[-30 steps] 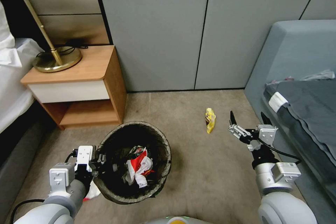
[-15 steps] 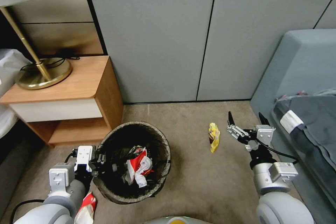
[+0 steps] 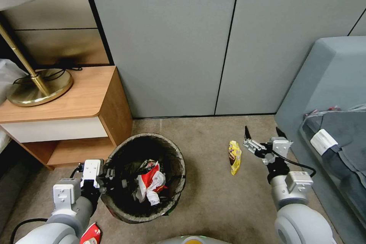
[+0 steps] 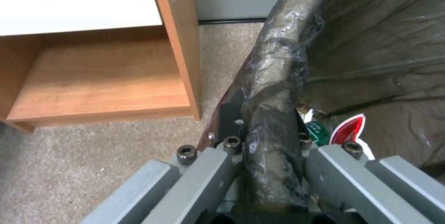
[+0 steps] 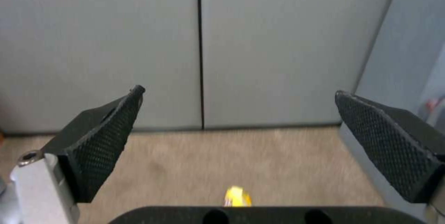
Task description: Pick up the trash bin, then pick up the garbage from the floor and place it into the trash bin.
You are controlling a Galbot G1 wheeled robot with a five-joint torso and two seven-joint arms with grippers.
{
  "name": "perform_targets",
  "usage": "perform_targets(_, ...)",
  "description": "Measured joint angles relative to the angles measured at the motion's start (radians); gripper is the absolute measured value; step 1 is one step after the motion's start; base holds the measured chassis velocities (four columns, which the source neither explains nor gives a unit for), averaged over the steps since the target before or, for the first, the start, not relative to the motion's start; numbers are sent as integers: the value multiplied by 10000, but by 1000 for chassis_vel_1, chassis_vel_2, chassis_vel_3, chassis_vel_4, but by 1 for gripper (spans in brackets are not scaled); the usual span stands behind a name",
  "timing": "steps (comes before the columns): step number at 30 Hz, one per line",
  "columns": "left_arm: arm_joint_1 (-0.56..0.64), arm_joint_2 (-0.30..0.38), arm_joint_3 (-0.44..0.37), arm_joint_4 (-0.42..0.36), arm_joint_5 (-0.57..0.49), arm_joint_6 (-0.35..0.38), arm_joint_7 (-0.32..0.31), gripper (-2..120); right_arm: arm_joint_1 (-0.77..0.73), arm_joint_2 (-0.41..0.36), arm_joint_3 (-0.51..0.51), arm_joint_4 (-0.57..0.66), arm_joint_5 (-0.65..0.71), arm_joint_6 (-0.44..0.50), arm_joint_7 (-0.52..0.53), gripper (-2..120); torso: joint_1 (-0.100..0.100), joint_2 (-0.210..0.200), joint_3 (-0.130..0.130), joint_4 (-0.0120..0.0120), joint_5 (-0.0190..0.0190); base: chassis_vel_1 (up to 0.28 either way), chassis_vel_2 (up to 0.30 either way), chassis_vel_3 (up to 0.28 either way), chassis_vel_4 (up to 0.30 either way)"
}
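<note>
At the far left of the head view a brass lamp [image 3: 36,89] stands on a wooden nightstand [image 3: 87,101], its cord looped round the base. Bottom left, the left gripper [image 3: 109,180] clamps the near-left rim of the bin [image 3: 176,183]; in the left wrist view its fingers [image 4: 218,168] pinch the bag-covered rim from either side, one outside the wall, one inside. Just under the left arm, at the bottom edge, a red-and-white wrapper [image 3: 90,234] lies on the carpet [image 3: 213,206]. The bin sits lower centre-left, its dark liner [image 4: 278,78] folded over the rim. Inside it lie crumpled red-and-white wrappers [image 3: 151,183], and a piece with green print shows beside them in the left wrist view. The bin is close to the nightstand's front corner.

Right of centre, a yellow wrapper [image 3: 234,157] lies on the carpet, well apart from the bin. Just to its right the right gripper [image 3: 264,134] hovers with fingers spread wide and nothing between them. In the right wrist view the wrapper [image 5: 237,196] peeks up at the bottom centre between the two black textured fingers [image 5: 104,140]. Grey wall panels [image 3: 179,42] fill the upper frame, and at the far right stands a blue-grey sofa [image 3: 328,76] with dark cloth [image 3: 343,141] draped on it.
</note>
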Motion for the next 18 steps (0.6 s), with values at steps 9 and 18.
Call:
perform_targets(9,11,29,-2,0,-82,0,1,1,692,-116,-22,-1707,770,-1073,-800,100,0,-1,0,-2,0,0,0,0,0)
perform_targets(18,29,77,19,0,-115,0,-2,1,1722,-171,-375,-3426,2179,-1767,-1011,100,0,0,1,-2,-1,0,0,0,0)
